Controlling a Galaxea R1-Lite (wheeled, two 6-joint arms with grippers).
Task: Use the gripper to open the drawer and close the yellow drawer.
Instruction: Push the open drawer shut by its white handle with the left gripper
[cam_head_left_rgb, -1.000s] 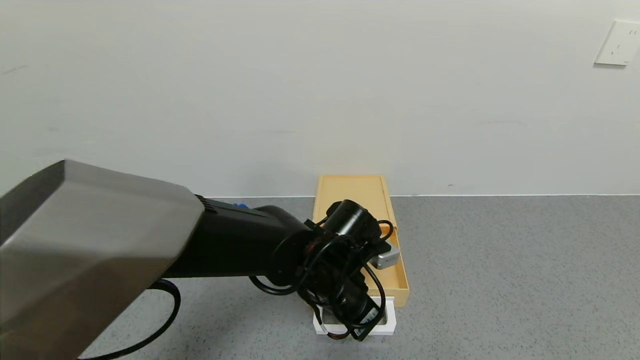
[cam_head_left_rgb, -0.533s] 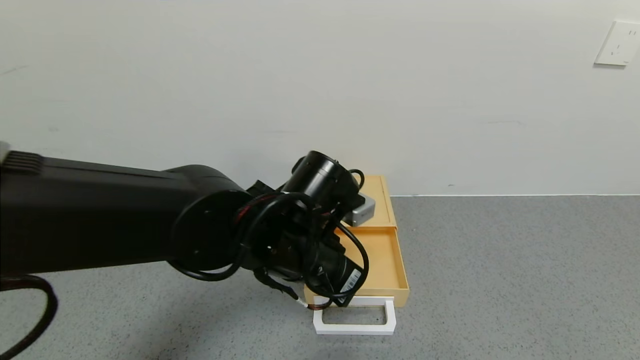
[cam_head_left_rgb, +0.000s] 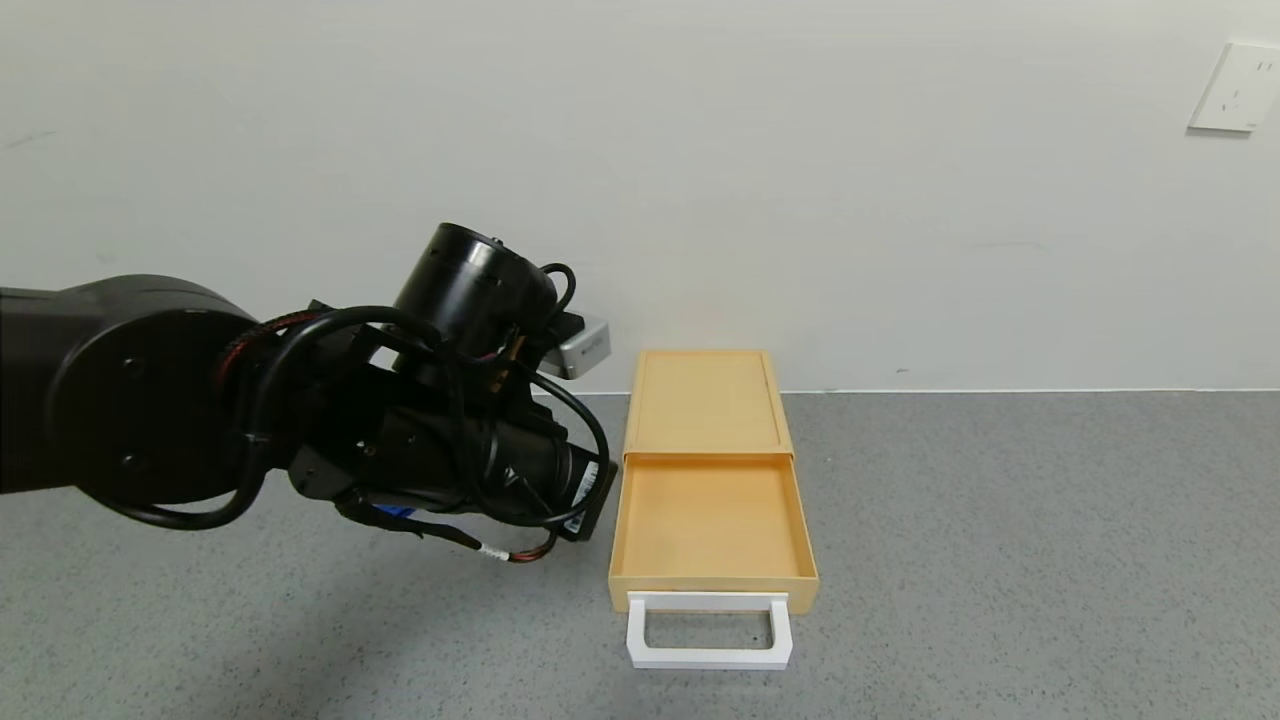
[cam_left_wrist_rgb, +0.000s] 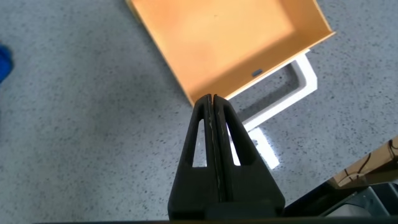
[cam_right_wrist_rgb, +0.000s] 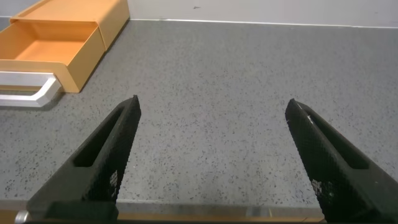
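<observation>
The pale-yellow drawer (cam_head_left_rgb: 710, 515) stands pulled out of its box unit (cam_head_left_rgb: 706, 400) and is empty. Its white loop handle (cam_head_left_rgb: 708, 657) points toward me. My left gripper (cam_head_left_rgb: 588, 500) hangs above the table top to the left of the open drawer, clear of it. In the left wrist view the left gripper (cam_left_wrist_rgb: 212, 101) is shut and empty, with the drawer (cam_left_wrist_rgb: 224, 37) and handle (cam_left_wrist_rgb: 292, 93) beyond its tips. My right gripper (cam_right_wrist_rgb: 211, 109) is open and empty, low over the table top; the drawer (cam_right_wrist_rgb: 50, 46) lies off to one side of it.
The unit stands on a grey speckled table top against a white wall. A bit of blue cloth (cam_head_left_rgb: 395, 515) shows under the left arm, and also in the left wrist view (cam_left_wrist_rgb: 3, 62). A wall socket (cam_head_left_rgb: 1238, 85) is at the far right.
My left arm has lifted off the white handle and swung left and back, away from the drawer. The drawer stays pulled out.
</observation>
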